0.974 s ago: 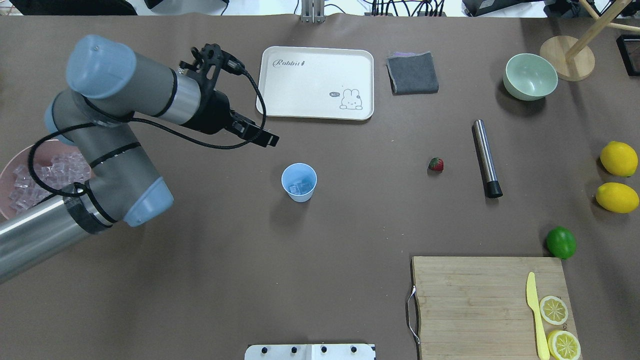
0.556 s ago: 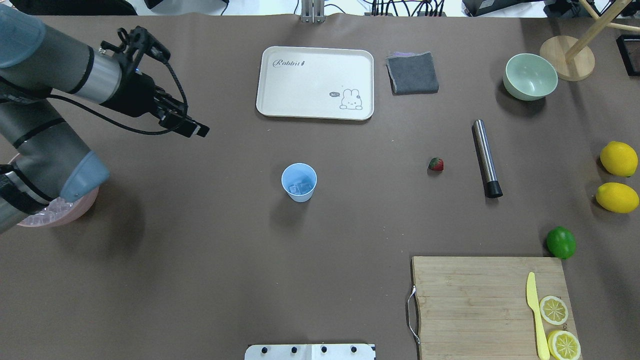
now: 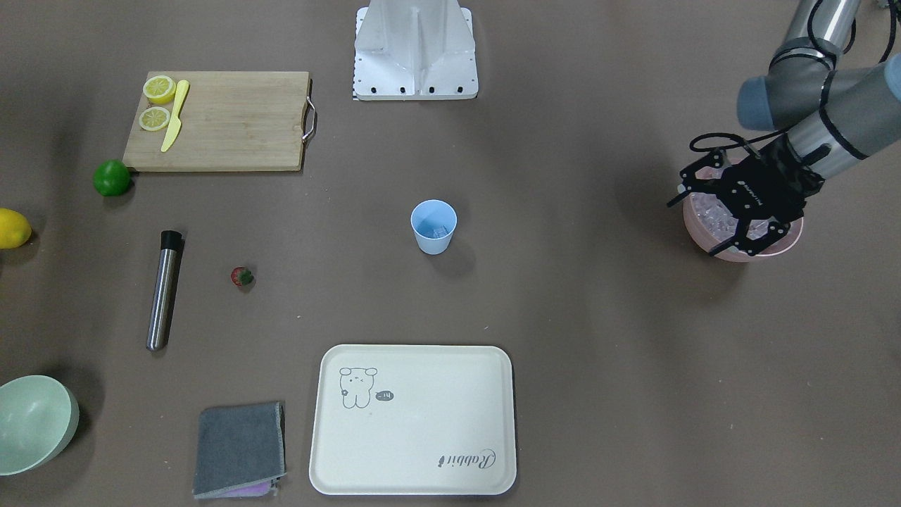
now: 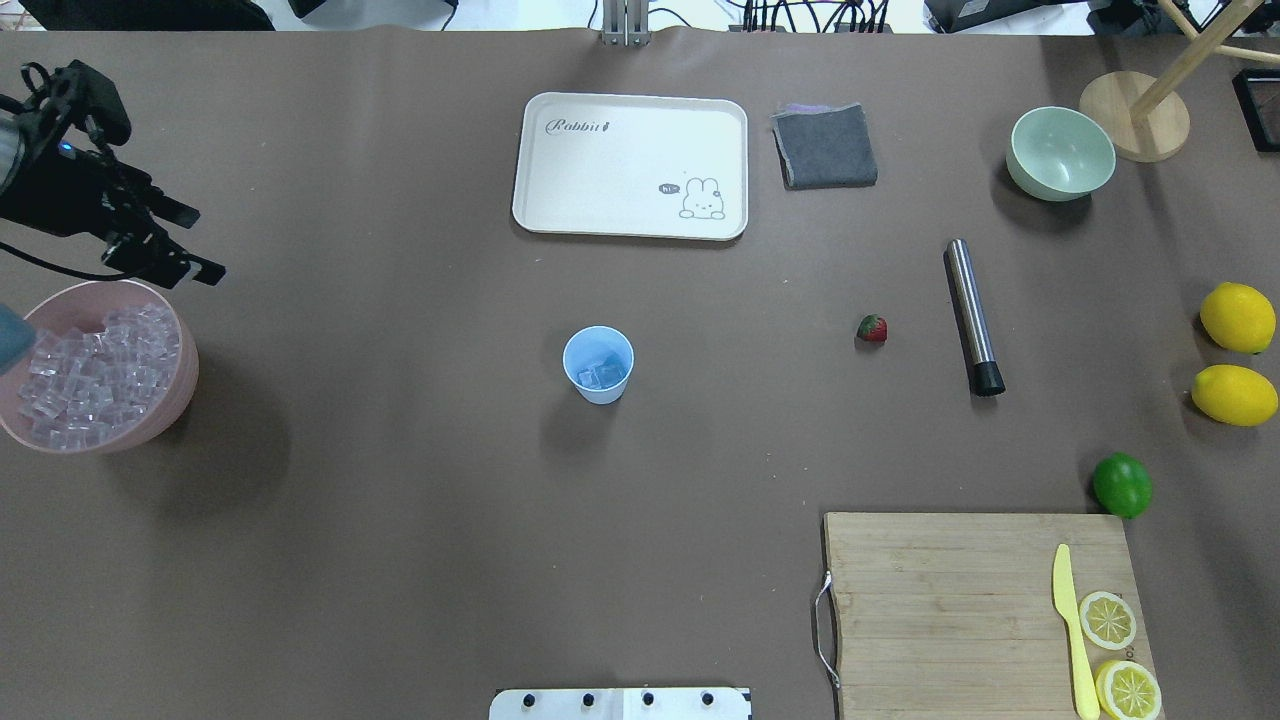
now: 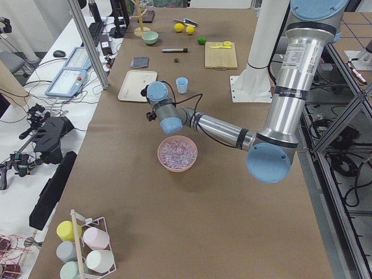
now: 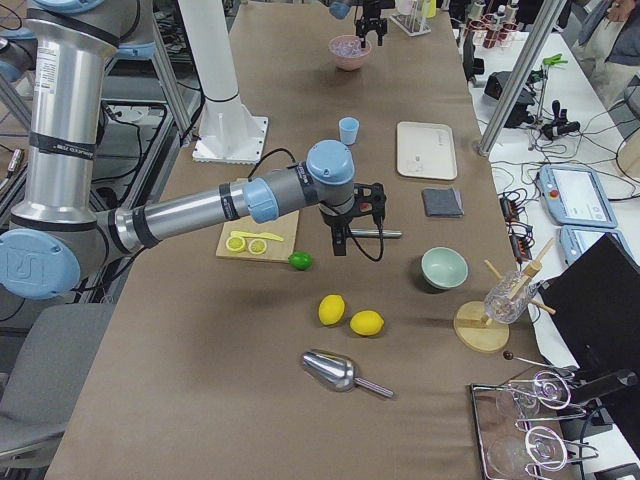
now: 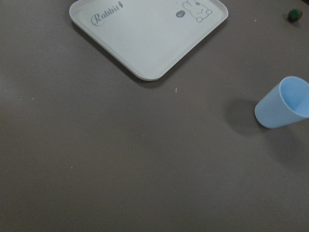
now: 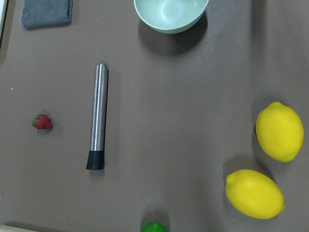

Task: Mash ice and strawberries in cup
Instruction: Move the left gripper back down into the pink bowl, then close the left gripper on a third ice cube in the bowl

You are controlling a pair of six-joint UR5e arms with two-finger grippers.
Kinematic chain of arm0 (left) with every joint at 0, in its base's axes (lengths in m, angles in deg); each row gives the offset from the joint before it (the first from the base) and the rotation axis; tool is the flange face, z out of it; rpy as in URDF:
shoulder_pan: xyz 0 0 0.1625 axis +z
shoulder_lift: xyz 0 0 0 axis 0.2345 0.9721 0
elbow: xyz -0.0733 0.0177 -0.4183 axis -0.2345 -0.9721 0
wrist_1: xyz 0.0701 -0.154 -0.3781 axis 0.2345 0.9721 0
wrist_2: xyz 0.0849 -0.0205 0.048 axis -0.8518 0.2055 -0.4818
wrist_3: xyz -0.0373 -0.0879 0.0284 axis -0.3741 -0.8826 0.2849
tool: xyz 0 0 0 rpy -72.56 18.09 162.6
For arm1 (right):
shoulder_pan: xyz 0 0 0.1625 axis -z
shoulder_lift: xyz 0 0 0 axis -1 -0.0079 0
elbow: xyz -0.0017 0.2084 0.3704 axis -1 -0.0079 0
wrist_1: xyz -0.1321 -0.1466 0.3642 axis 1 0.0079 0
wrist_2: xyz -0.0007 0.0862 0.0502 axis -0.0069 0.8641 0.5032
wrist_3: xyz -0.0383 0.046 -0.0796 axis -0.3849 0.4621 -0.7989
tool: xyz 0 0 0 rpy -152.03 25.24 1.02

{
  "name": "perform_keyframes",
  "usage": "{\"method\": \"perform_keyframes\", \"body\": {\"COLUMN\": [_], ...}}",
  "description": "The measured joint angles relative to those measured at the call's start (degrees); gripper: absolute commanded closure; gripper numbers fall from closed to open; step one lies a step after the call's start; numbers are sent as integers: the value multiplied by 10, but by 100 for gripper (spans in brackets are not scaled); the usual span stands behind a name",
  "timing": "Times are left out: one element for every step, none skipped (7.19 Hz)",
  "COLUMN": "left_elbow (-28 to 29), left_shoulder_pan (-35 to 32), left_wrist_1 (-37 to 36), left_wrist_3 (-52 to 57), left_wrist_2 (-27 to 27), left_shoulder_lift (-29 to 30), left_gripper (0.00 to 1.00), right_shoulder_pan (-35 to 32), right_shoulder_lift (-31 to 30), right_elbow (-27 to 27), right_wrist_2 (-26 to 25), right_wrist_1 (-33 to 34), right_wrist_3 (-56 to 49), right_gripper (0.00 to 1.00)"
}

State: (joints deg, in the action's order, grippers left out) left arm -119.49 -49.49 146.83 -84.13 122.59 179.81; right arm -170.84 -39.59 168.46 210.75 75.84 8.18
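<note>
The light-blue cup (image 4: 598, 392) stands mid-table with a few clear cubes of ice (image 4: 600, 376) in its bottom; it also shows in the front view as the cup (image 3: 433, 238). Right of it, the red strawberry (image 4: 872, 328) lies on the table. My left gripper (image 4: 205, 247) hangs open and empty at the far left, just beyond the pink bowl (image 4: 190, 370) heaped with ice cubes (image 4: 90, 375), well away from the cup. My right gripper (image 6: 342, 238) shows only in the right side view, above the table near the metal rod; it is open and empty.
A metal rod (image 4: 972, 315) with a black tip lies right of the strawberry. A white tray (image 4: 630, 165), grey cloth (image 4: 825, 146) and pale-green bowl (image 4: 1060, 153) line the far side. Two lemons (image 4: 1238, 355), a lime (image 4: 1122, 485) and a cutting board (image 4: 985, 610) sit at right.
My left arm has swung away from the cup to the far left, uncovering the pink bowl of ice. The cup, strawberry and rod have stayed put.
</note>
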Motion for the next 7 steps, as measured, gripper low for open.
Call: {"method": "perform_keyframes", "body": {"left_elbow": [7,19,32,38,38,37,35], "left_shoulder_pan": [-11,-21,-25,-25,-24,-23,-21], "left_wrist_1": [-1,-2,-2,-1,0,1,3], "left_wrist_3": [47,88,117,132,137,140,141], "left_wrist_2": [0,-2,-12,-24,-29,-32,-33], "left_shoulder_lift": [-21,-34,-43,-52,-62,-72,-81], "left_gripper": [3,9,19,19,19,26,26], "right_shoulder_pan": [0,0,0,0,0,0,0], "right_shoulder_lift": [-3,-5,-8,-11,-13,-15,-16], "right_elbow": [0,0,0,0,1,1,1], "right_wrist_2": [0,-1,-1,-2,-3,-4,-5], "right_wrist_1": [0,-1,-1,-1,-1,-1,-2], "right_wrist_3": [0,-1,-1,-1,-1,-1,-1], "right_gripper": [0,0,0,0,0,0,0]}}
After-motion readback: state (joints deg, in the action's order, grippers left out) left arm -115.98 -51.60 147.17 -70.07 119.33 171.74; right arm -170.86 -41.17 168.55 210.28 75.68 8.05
